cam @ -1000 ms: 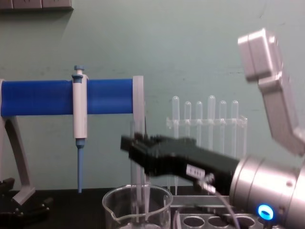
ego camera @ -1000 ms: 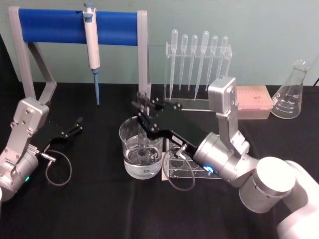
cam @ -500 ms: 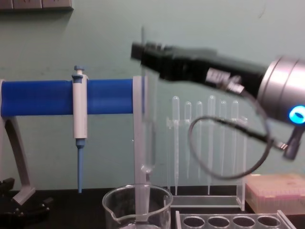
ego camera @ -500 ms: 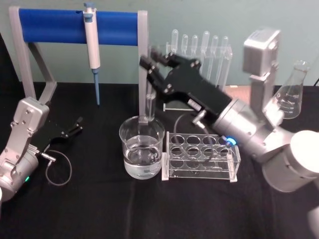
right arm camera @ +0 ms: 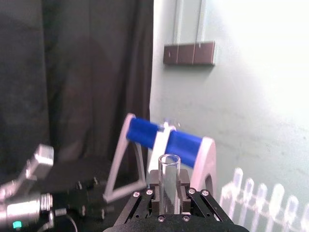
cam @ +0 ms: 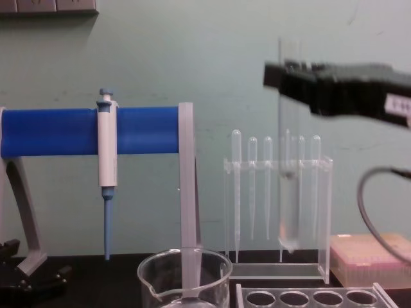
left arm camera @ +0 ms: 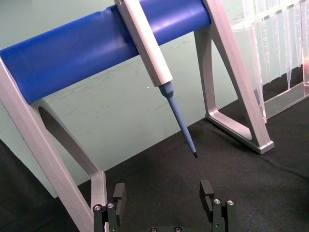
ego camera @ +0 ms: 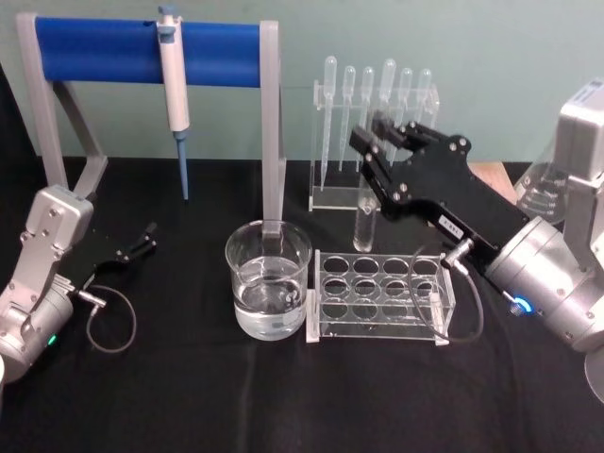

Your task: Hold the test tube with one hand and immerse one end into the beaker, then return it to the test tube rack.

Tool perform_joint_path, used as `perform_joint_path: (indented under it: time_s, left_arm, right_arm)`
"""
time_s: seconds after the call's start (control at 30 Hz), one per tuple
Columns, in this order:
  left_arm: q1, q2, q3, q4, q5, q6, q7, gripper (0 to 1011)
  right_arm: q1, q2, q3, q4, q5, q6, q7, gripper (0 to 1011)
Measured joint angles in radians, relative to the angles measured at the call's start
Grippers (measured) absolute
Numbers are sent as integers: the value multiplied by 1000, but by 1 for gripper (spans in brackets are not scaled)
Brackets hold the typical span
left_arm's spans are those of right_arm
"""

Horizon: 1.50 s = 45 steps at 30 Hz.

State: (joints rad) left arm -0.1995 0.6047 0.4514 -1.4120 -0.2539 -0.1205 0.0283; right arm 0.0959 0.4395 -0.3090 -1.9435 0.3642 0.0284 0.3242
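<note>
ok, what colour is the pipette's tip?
Blue; the white-bodied pipette's tapered tip shows best in the left wrist view.

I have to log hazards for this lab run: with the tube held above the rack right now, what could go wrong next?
1. The right hand grips the test tube near its rim, so the long free end could swing and strike the rack if it lowers off-centre.
2. The droppers stand close behind the tube; drifting back might knock them.
3. The beaker with liquid sits right beside the rack, so a sideways bump could spill it.
</note>
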Motion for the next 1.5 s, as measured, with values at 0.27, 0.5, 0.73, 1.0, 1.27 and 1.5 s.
perform_joint_path:
  time_s: [0.27, 0.5, 0.73, 1.0, 1.27, 1.5]
  left_arm:
    - [0, 0, 0, 0, 0, 0, 0, 1000]
    - [0, 0, 0, 0, 0, 0, 0, 1000]
    - [0, 0, 0, 0, 0, 0, 0, 1000]
    - [0, 0, 0, 0, 0, 0, 0, 1000]
    - [0, 0, 0, 0, 0, 0, 0, 1000]
    - [0, 0, 0, 0, 0, 0, 0, 1000]
  right_arm:
    - [-25, 1, -6, 53, -40, 3, -2, 226]
    - [-13, -22, -19, 106, -63, -3, 5, 226]
    - [-8, -39, -26, 139, -74, -9, 12, 226]
    - [-10, -49, -41, 173, -104, -9, 12, 226]
    - [-19, -55, -44, 207, -128, -14, 14, 226]
    - [-24, -59, -43, 225, -142, -25, 18, 242]
